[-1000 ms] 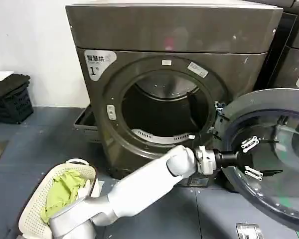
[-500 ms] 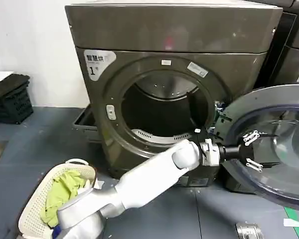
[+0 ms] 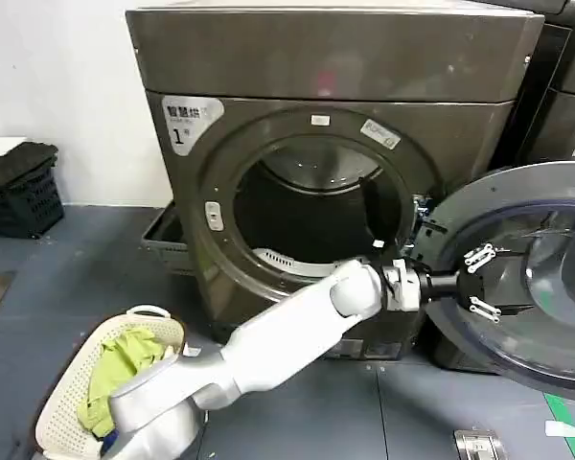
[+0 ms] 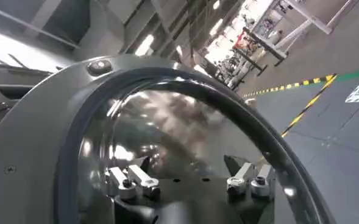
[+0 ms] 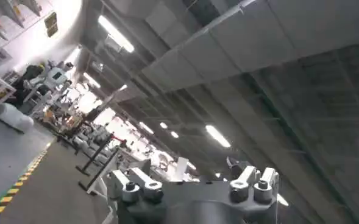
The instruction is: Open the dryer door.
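Left gripper (image 3: pixel 480 282) spread against dryer door (image 3: pixel 546 206) (grey floor (image 3: pixel 67 268) below).

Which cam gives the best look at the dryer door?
Head view: the dryer door is swung open to the right, left end effector at its inner side. Left wrist view gives a close-up of the rim and glass; right wrist view faces the ceiling.

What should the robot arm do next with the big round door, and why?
Probably draw the left gripper back from the dryer door. The door is swung wide to the side, the drum opening gapes, and the open fingers grip nothing, so the opening looks done.
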Motion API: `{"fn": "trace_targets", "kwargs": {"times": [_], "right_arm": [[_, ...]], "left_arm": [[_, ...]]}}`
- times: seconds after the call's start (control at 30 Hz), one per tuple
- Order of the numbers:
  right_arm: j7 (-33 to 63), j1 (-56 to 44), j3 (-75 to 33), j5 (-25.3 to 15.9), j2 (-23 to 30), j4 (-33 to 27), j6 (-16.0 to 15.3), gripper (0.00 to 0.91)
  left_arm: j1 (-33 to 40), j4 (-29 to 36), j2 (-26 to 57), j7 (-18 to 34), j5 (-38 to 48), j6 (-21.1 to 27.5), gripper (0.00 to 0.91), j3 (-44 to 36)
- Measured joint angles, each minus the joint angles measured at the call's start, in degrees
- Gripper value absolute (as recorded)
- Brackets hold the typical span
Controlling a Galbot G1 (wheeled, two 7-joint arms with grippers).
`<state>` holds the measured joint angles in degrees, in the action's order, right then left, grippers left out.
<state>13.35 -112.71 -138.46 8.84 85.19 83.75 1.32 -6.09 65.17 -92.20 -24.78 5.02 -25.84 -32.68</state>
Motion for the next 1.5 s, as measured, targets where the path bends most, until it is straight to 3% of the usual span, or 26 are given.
{"fn": "trace_targets", "kwargs": {"times": [0.23, 0.5, 0.83, 1.3, 1.5], "right_arm": [[-0.2, 0.2, 0.2, 0.0, -0.2, 0.2, -0.1, 0.907], [-0.7, 0.7, 0.9, -0.1, -0.3, 0.3, 0.0, 0.907], [-2.1, 1.3, 1.4, 0.0, -0.5, 0.1, 1.4, 0.907], [-3.5, 3.0, 2.2, 0.2, -1.7, -0.6, 2.5, 0.907], [-3.9, 3.7, 2.4, 0.2, -2.6, -0.4, 2.7, 0.907]], "left_arm": [[-0.7, 2.2, 0.0, -1.8, 0.7, 0.9, 0.907, -0.1], [-3.6, 9.2, 0.3, -2.2, 1.0, 1.4, 0.907, -0.3], [-6.5, 19.7, 10.7, -2.2, 1.9, 2.5, 0.907, -0.1], [-12.7, 35.9, 25.4, -0.3, 4.9, 9.7, 0.907, 3.2], [-17.7, 43.5, 33.1, 0.8, 10.4, 17.9, 0.907, 7.0]]}}
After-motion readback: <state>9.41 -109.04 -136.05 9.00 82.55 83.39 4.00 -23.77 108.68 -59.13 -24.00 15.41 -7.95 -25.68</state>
